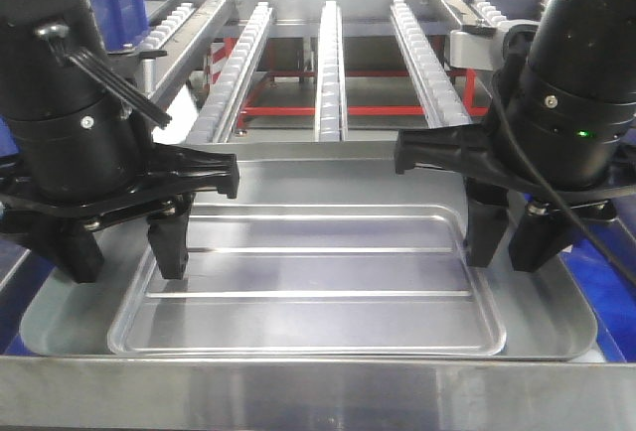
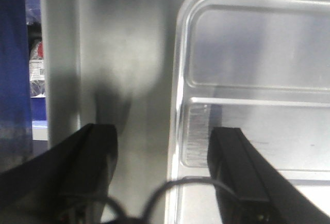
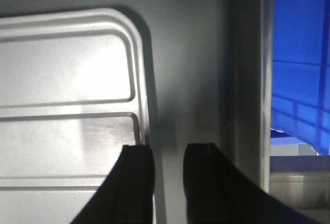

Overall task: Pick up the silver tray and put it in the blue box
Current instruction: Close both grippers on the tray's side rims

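Nearest the cam, a plain metal bar (image 1: pixel 318 391) runs across the front. Just behind it the silver tray (image 1: pixel 308 292) lies flat on a bigger rimmed metal surface (image 1: pixel 60 327), long side to cam. Left claw (image 1: pixel 127 260) is spread wide & straddles the tray's left rim: in its wrist view one finger (image 2: pixel 90 170) is over bare surface, the other inside the recess. Right claw (image 1: pixel 510 250) is parted too, w/ a narrower gap, pinching nothing; its inner finger (image 3: pixel 136 182) sits over the right rim, the outer one over the surface. Step in hand, I'd say: grip both short rims. To do it well, get each rim btwn the pads before closing (right claw looks to need a nudge inward), close both together, then lift level so the tray doesn't skew or slip. Can't tell whether any pad touches metal. Blue box (image 3: pixel 299 53) shows its ribbed wall just past the surface's right edge; there's blue at left too, can't tell if it's the same box. Beyond are roller rails (image 1: pixel 331 54) over a red frame (image 1: pixel 358 110). Count: 1 tray w/ 2 ridges, 2 claws, 4 fingers, 5 rails by my count, 1 red frame.
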Controlling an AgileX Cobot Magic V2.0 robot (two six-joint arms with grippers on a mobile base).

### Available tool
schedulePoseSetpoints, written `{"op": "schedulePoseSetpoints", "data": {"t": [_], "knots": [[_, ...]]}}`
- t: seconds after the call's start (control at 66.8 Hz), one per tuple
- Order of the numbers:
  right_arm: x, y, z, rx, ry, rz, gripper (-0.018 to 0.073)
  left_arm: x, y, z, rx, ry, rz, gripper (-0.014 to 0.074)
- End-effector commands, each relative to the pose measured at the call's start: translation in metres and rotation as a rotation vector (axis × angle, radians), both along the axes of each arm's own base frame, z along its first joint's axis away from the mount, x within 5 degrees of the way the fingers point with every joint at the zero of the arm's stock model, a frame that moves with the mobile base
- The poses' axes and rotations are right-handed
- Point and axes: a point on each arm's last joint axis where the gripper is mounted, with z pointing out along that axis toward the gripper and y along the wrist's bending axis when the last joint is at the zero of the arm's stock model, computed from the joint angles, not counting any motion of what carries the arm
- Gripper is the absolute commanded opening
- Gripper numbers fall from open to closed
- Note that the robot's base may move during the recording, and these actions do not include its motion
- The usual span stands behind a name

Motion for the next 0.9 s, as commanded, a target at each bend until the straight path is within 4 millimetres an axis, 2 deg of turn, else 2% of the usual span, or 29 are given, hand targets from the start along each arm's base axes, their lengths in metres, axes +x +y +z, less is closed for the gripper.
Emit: {"op": "schedulePoseSetpoints", "data": {"t": [0.0,0.075,0.584,0.883], "knots": [[0.004,0.001,0.019,0.038,-0.078,0.011,0.0354,0.002,-0.004,0.017,-0.044,-0.063,-0.016,0.0296],[0.004,0.003,0.019,0.038,-0.078,0.017,0.0386,0.002,-0.004,0.017,-0.044,-0.063,-0.016,0.0296],[0.004,0.009,0.01,0.031,-0.062,0.036,0.0383,0.002,-0.004,0.017,-0.044,-0.063,-0.016,0.0296],[0.005,0.011,0.004,0.02,-0.042,0.039,0.0382,0.004,-0.006,0.008,-0.028,-0.042,-0.017,0.0295]]}}
